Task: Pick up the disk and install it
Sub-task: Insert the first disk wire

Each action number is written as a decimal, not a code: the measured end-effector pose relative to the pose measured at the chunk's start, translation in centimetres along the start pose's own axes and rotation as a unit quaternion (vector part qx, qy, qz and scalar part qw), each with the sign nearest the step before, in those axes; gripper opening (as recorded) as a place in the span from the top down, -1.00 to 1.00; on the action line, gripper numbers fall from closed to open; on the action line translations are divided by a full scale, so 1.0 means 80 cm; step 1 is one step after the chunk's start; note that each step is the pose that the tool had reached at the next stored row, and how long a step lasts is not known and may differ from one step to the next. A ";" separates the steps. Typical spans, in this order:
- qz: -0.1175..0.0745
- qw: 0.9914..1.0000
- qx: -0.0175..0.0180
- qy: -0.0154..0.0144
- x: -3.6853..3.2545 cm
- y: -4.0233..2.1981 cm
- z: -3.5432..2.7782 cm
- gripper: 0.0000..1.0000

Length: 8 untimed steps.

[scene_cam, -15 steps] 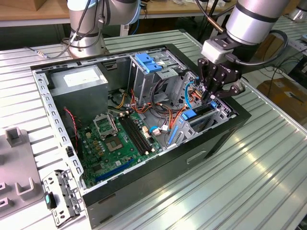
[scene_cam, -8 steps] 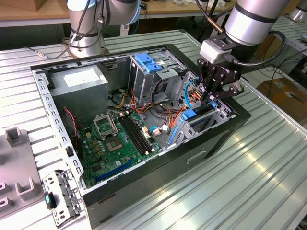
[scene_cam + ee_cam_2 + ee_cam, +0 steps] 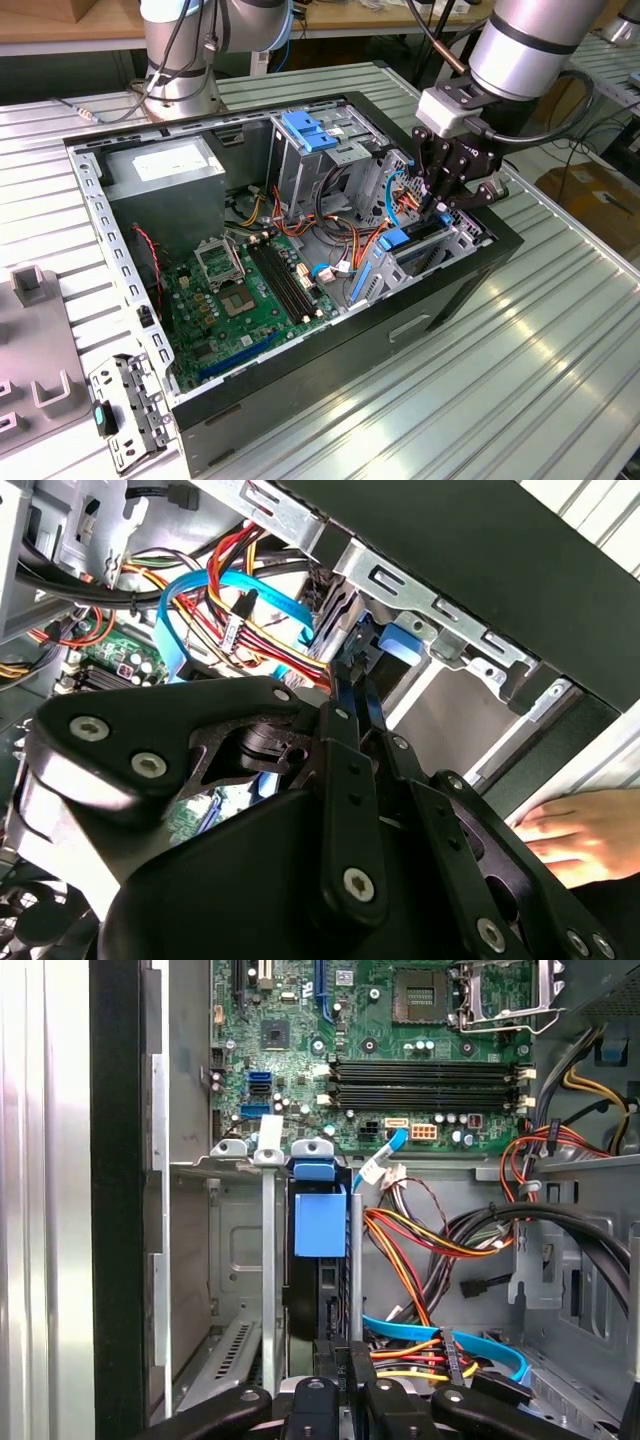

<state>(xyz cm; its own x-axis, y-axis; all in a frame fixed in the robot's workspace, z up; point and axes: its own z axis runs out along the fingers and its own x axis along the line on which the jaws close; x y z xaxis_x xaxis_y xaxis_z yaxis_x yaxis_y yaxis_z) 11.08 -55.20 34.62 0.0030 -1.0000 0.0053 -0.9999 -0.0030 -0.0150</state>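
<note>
The disk (image 3: 418,237) stands on edge in the drive bay at the open computer case's corner, on the exterior view's right. Its blue bracket (image 3: 320,1220) caps the dark body (image 3: 303,1295) between the bay's metal walls. My gripper (image 3: 447,205) hangs right above the bay. In both wrist views its fingers sit close together, shut on the disk's blue-edged rim: gripper (image 3: 352,685), gripper (image 3: 343,1355). A blue bracket tab (image 3: 400,640) shows just past the fingertips.
Bundled red, yellow and blue cables (image 3: 440,1230) crowd the space beside the bay. The motherboard (image 3: 245,290), a grey power-supply box (image 3: 165,170) and a tall cage with a blue top (image 3: 310,130) fill the case. A person's hand (image 3: 590,830) rests outside the case wall.
</note>
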 end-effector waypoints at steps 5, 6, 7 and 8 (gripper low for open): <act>-0.001 1.000 0.000 -0.001 0.0008 0.0013 0.0003 0.66; -0.001 1.000 0.000 -0.001 0.0009 0.0014 0.0004 0.66; -0.001 1.000 0.000 -0.001 0.0011 0.0014 0.0004 0.66; -0.001 1.000 0.000 -0.001 0.0012 0.0014 0.0004 0.66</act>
<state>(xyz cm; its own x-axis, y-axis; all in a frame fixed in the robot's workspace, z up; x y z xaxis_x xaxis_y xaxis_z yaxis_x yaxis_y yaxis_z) 10.97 -55.30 34.59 0.0047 -1.0000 0.0031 -0.9999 -0.0048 -0.0150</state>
